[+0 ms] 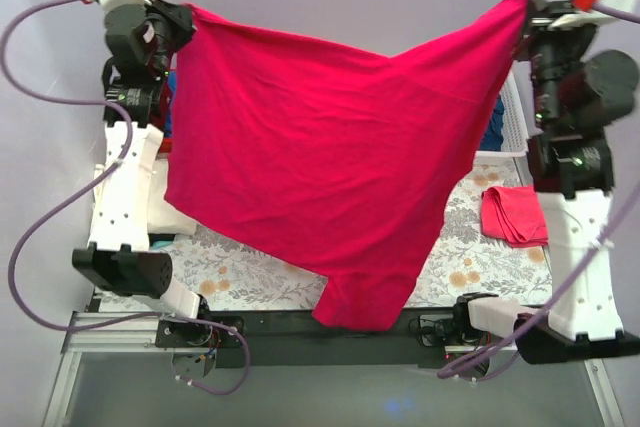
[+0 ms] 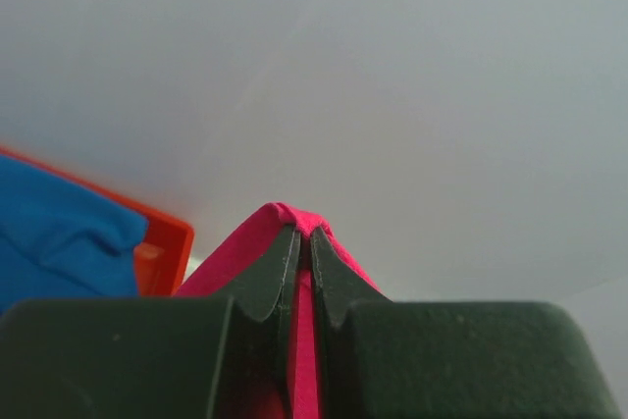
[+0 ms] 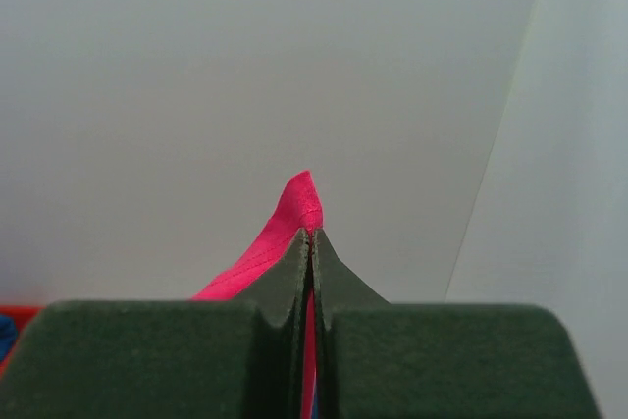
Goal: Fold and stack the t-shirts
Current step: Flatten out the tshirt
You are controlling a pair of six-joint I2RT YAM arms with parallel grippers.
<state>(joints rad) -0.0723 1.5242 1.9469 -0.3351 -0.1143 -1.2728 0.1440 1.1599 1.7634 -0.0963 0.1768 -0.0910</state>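
The left pincer (image 2: 303,235) has its 2 dark fingers (image 2: 270,277) pressed together on a fold of the crimson-pink t-shirt (image 2: 283,215). A small peak of the cloth stands just above the fingertips. At the left, a blue cloth (image 2: 59,233) lies inside an orange-red bin (image 2: 169,242). Behind everything there is a plain pale grey wall (image 2: 392,76).

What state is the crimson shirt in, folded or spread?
Spread. The left end effector and right end effector each pinch a corner; the shirt hangs wide between them.
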